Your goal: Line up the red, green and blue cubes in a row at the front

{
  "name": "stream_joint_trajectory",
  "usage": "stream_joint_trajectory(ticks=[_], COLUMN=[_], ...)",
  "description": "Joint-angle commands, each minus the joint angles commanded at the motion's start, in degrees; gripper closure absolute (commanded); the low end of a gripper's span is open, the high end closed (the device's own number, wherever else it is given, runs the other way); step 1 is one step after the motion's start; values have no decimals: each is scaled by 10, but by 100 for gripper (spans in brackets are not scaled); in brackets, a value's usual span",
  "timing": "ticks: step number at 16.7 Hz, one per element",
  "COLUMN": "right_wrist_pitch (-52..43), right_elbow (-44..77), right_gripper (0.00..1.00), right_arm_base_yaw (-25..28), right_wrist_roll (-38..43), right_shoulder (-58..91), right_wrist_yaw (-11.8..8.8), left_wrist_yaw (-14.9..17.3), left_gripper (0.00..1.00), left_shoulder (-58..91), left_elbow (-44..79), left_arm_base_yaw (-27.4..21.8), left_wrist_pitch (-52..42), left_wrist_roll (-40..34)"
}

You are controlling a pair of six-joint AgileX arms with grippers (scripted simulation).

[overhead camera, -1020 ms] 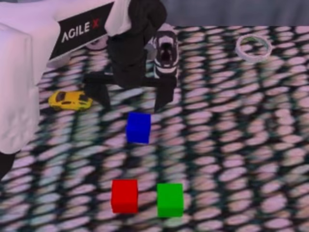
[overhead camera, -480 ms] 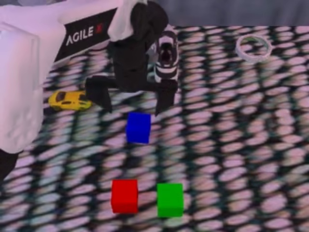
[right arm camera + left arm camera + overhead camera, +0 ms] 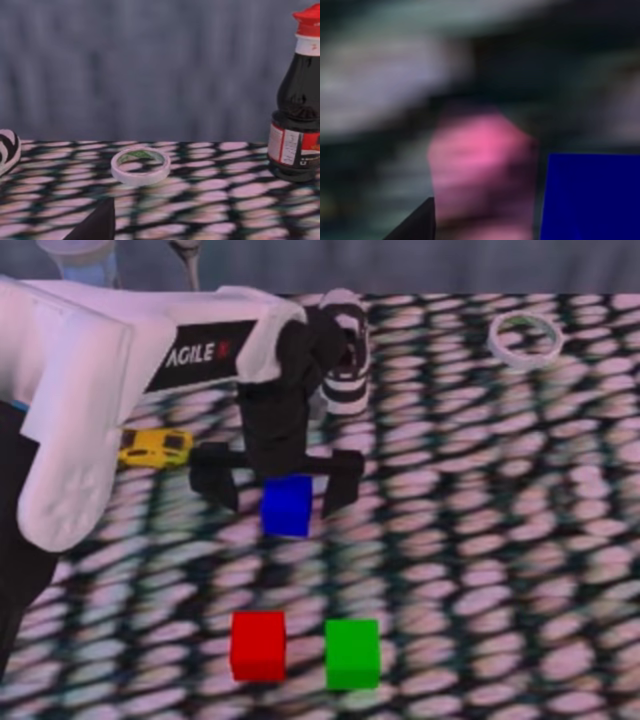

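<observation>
A: Two cubes sit up front, red [image 3: 258, 645] and green [image 3: 352, 653]; blue [image 3: 287, 505] behind them.
B: Left gripper [image 3: 277, 480] wide open, straddling blue, empty. Prob light, stiff; pinch flat sides.

3 cubes [image 3: 287, 506], 1 car [image 3: 156, 447], 1 shoe [image 3: 345, 355], 1 tape [image 3: 524, 338]

Your left arm [image 3: 90, 390]: bulky white shell, black panel lettered AGILE in white with a red mark; black wrist, black left gripper [image 3: 277, 482], two blocky fingers
</observation>
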Motion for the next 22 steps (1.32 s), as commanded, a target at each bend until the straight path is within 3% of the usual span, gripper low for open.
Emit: stream_joint_trajectory(ticks=[2,15,22], right_wrist_pitch=[0,0,0], right_elbow=[0,0,0], right_gripper=[0,0,0], right_arm_base_yaw=[0,0,0], right_wrist_roll=[0,0,0], right_shoulder=[0,0,0], right_wrist_yaw=[0,0,0], left_wrist_yaw=[0,0,0], left_gripper=[0,98,100], left_shoulder=[0,0,0], left_elbow=[0,0,0], left_arm_base_yaw=[0,0,0], left_wrist_pitch=[0,0,0], left_wrist_roll=[0,0,0])
